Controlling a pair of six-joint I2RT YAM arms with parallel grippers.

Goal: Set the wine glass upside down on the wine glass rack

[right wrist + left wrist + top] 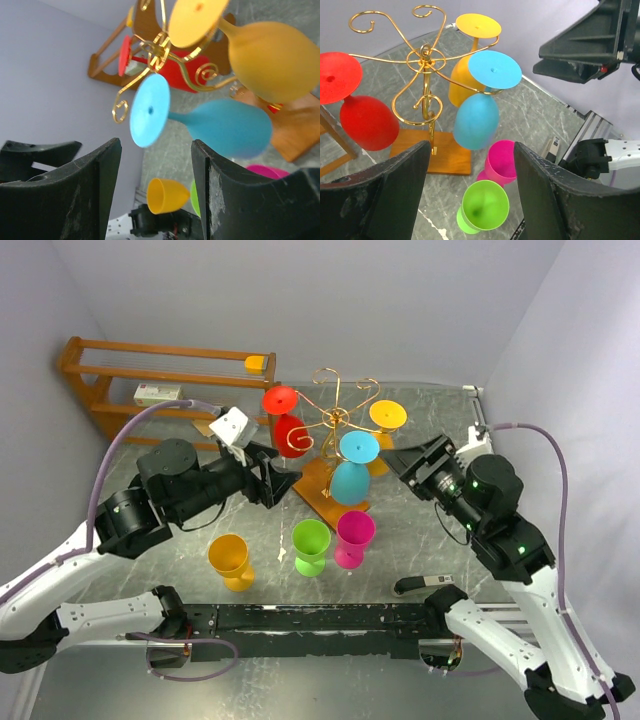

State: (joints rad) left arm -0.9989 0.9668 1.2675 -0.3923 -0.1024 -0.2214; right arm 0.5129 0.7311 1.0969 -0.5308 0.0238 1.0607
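1. Judging upright orange plastic wine glass [228, 556], lime-green wine glass [310, 540] and magenta wine glass [354, 532], 6 o'clock of the gold wire wine glass rack [335, 418]: likely light, stiff, slick; I'd pinch a stem.
2. Left gripper [278, 480] at 9, right gripper [392, 462] at 3: fingers wide, empty.
3. Its 12 o'clock spirals sit bare.

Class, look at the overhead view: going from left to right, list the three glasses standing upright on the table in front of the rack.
orange glass → green glass → pink glass
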